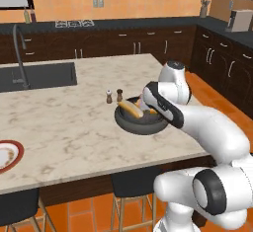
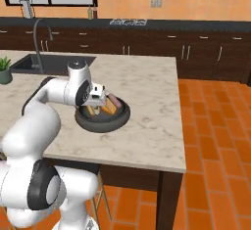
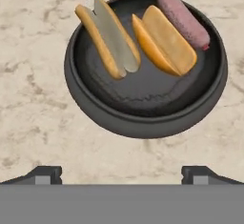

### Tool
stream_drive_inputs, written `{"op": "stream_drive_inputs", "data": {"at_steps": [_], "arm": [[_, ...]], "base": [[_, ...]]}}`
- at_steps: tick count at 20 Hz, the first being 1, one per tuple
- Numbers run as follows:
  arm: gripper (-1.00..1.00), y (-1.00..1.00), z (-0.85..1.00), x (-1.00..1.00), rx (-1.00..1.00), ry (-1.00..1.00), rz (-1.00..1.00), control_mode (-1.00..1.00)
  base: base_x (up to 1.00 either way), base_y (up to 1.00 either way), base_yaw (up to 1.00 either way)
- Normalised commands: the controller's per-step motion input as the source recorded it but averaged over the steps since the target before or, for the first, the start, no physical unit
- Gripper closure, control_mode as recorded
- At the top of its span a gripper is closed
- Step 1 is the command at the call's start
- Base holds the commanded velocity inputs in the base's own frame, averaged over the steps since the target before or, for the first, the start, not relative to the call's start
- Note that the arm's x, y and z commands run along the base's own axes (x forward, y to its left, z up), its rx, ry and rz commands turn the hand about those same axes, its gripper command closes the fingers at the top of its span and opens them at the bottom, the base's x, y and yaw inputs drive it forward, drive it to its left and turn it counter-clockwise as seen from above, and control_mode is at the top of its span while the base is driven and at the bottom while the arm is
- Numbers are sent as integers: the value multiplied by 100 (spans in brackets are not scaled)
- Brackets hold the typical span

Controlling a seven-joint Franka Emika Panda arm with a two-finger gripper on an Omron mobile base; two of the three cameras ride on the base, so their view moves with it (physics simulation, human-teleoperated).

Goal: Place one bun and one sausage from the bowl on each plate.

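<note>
Marble-patterned desk (image 1: 74, 127) fills the middle of a kitchen with dark cabinets, orange walls and an orange tiled floor; it works as the island, so everything for the task lies on its one flat top. Landmark: the bowl (image 3: 143, 118), dark and shallow, which sits near the desk's edge closest to the robot, within easy reach of the arm. Far to the left of the bowl, at the picture's edge in the left base view, a plate (image 1: 9, 156) with a red-brown rim lies waiting, nothing visible on the part in view. Behind the bowl and further left, a sink (image 1: 37, 75) with a tall tap is sunk into the desk. Inside the bowl two buns (image 3: 108, 36) lie side by side, one showing its pale split face, and a pink sausage (image 3: 183, 19) rests against the rim beyond the second bun (image 3: 167, 44). Two small shakers (image 1: 114, 96) stand just behind the bowl. Above the bowl hang the fingers (image 3: 122, 174), spread wide and grasping nothing, apparently poised for a first pick.
</note>
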Motion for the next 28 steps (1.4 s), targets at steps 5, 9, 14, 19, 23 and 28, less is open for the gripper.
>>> {"op": "stream_drive_inputs", "data": {"at_steps": [5,9,14,19,23,28], "arm": [[-100,20,-30,89,-3,28,3,-100],[-100,5,-74,60,0,0,0,-100],[-100,11,-57,13,0,0,0,-100],[-100,30,-2,39,-2,0,0,-100],[-100,9,-2,74,-6,0,0,-100],[-100,0,-16,10,-3,-1,0,-100]], "base": [[0,0,0],[0,0,0],[0,0,0],[0,0,0],[0,0,0],[0,0,0]]}}
